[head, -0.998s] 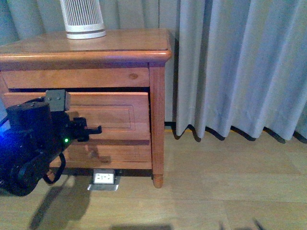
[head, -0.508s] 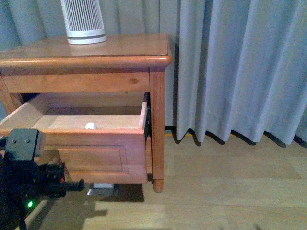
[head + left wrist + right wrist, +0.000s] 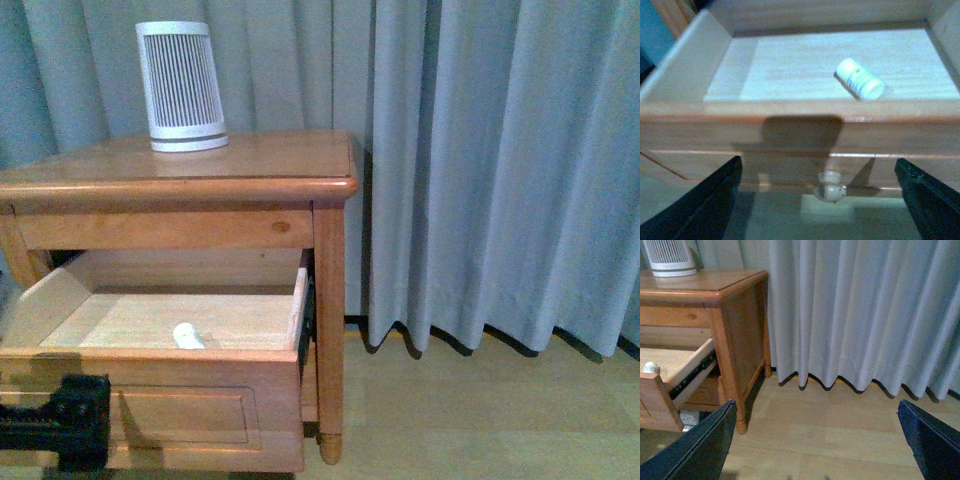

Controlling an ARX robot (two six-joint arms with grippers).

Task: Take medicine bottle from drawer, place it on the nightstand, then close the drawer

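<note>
The nightstand (image 3: 280,160) stands at the left. Its upper drawer (image 3: 200,405) is pulled far out, pale wood inside. The medicine bottle (image 3: 187,336), a tiny white cylinder, lies on its side on the drawer floor near the front wall. It also shows in the left wrist view (image 3: 860,79), and its cap shows in the right wrist view (image 3: 650,367). My left gripper (image 3: 817,161) is open and empty in front of the drawer front, jaws wide on either side of the round knob (image 3: 830,185), not touching it. My right gripper (image 3: 816,405) is open and empty over the floor, to the right of the nightstand.
A tall white ribbed device (image 3: 182,88) stands on the nightstand top at the back left. Grey curtains (image 3: 490,170) hang behind and to the right. A floor outlet plate (image 3: 690,417) lies under the nightstand. Wooden floor (image 3: 480,410) stretches to the right.
The upper drawer has come from nearly shut to far out, and the bottle inside came into view. My left arm has dropped to the bottom left corner of the front view.
</note>
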